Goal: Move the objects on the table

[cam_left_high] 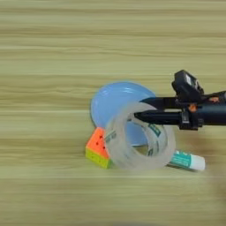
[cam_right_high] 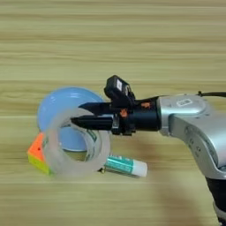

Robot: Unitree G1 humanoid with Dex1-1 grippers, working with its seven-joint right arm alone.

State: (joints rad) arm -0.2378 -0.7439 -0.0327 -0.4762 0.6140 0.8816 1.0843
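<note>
Right gripper (cam_right_high: 81, 114): two black fingers set a narrow gap apart, pinched on the wall of the clear tape roll (cam_right_high: 75, 145), one finger inside the ring, one outside | tape roll: held over the near edge of the light-blue plate (cam_left_high: 112, 99) | puzzle cube (cam_left_high: 98, 148): left of roll | glue stick (cam_right_high: 128, 166): near-right, lying on the table (cam_left_high: 110, 35).
</note>
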